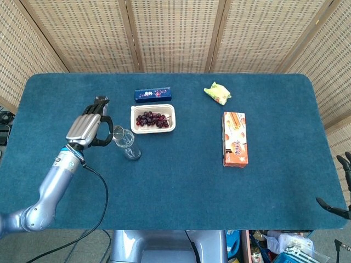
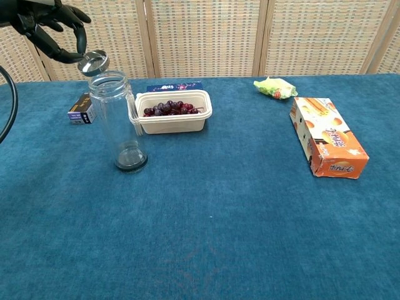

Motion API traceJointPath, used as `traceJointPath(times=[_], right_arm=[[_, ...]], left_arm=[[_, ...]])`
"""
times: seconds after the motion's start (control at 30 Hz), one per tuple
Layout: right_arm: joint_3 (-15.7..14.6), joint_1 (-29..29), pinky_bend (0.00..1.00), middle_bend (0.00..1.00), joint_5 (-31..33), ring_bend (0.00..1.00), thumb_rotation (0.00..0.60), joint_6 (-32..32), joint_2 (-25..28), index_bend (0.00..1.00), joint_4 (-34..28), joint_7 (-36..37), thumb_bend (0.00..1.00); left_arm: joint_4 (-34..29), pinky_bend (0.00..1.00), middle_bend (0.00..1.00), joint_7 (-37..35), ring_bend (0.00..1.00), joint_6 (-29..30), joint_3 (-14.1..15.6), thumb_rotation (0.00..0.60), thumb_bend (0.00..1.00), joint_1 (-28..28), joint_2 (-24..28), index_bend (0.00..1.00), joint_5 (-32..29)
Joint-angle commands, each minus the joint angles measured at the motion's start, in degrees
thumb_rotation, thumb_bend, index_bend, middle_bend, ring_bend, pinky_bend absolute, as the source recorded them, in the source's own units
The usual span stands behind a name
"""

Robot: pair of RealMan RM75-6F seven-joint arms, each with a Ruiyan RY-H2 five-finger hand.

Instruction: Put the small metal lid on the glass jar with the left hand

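A tall clear glass jar (image 2: 118, 122) stands upright on the blue table, left of centre; from the head view it shows as a round mouth (image 1: 124, 138). My left hand (image 2: 49, 28) (image 1: 88, 129) pinches the small metal lid (image 2: 94, 62) between thumb and fingers. The lid (image 1: 117, 132) hangs tilted just above the jar's left rim, slightly off centre. My right hand (image 1: 343, 186) shows only at the lower right edge of the head view, off the table, fingers apart and holding nothing.
A beige tray of grapes (image 2: 173, 111) stands right beside the jar. A small dark box (image 2: 80, 109) lies behind the jar on the left, a blue box (image 1: 153, 94) behind the tray. A yellow-green packet (image 1: 218, 92) and an orange biscuit box (image 1: 235, 138) lie to the right.
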Motion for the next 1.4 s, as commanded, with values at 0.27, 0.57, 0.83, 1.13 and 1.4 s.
traceJointPath(times=[0.27,0.57,0.83,1.13,1.4], right_arm=[[0.11,-0.01,0.00,0.00,0.02,0.00,0.600,-0.05,0.17,0.00,0.18,0.61,0.00],[0.14,-0.04,0.00,0.00,-0.06,0.00,0.600,0.00,0.19,0.00,0.19,0.77,0.00],[0.08,-0.06,0.00,0.00,-0.19,0.00,0.600,0.01,0.10,0.00,0.26,0.74,0.00],[0.03,-0.07,0.00,0.00,-0.33,0.00,0.600,-0.02,0.15,0.00,0.31,0.93,0.00],[-0.17,0.03,0.00,0.00,-0.88,0.00,0.600,-0.09,-0.01,0.00,0.11,0.53,0.00]], left_arm=[[-0.06,0.00,0.00,0.89,0.00,0.35,1.95,0.600,0.43,-3.11,-0.18,0.60,-4.52],[0.23,0.00,0.00,-0.44,0.00,-0.18,2.90,0.600,0.43,-4.13,-0.16,0.21,-6.09],[0.58,0.00,0.00,-3.88,0.00,-1.27,3.39,0.600,0.43,-3.25,0.76,0.00,-3.02],[-0.50,0.00,0.00,-7.67,0.00,0.02,4.11,0.600,0.38,-0.26,2.76,0.00,3.45],[0.67,0.00,0.00,-8.62,0.00,-0.65,9.41,0.600,0.60,4.01,4.37,0.27,17.49]])
